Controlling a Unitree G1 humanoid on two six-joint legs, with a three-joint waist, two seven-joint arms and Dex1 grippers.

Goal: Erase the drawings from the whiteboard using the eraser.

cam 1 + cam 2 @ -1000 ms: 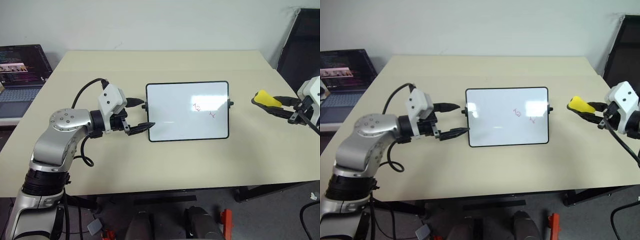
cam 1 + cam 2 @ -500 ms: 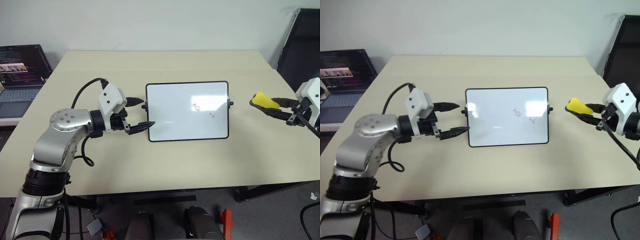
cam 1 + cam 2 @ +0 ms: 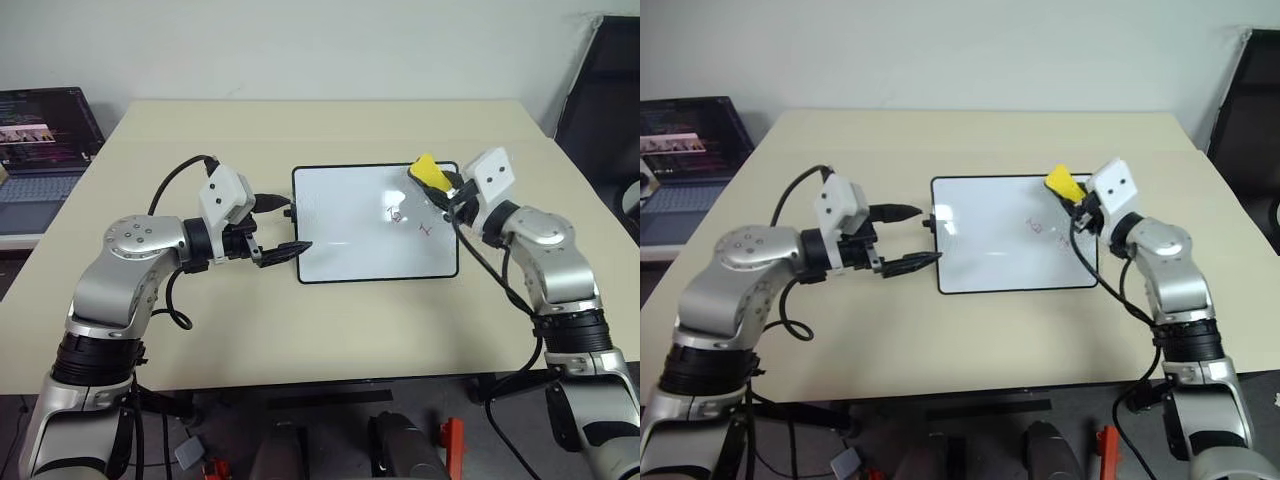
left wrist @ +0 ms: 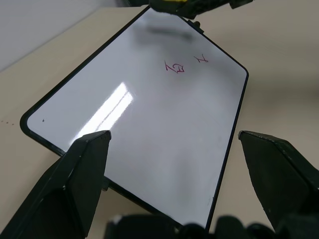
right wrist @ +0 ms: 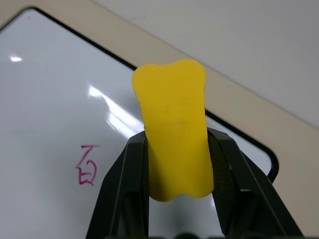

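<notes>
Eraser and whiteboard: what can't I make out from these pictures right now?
- Whether the eraser touches the whiteboard: head views cannot settle it.
- Eraser's underside: faces away in the right wrist view.
- Second drawing: the gripper's left finger covers that part of the board in the right wrist view.
- Shapes of the drawings: too small in head views.

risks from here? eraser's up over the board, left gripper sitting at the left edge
1. The left gripper is open around the whiteboard edge, not clamped; a wipe may slide the board.
2. The right gripper pinches only the near end of the eraser; downward pressure might twist it in the grip.
3. The drawings are small and sit near the right edge, beneath the right gripper; a stroke could miss one or catch the frame.
</notes>
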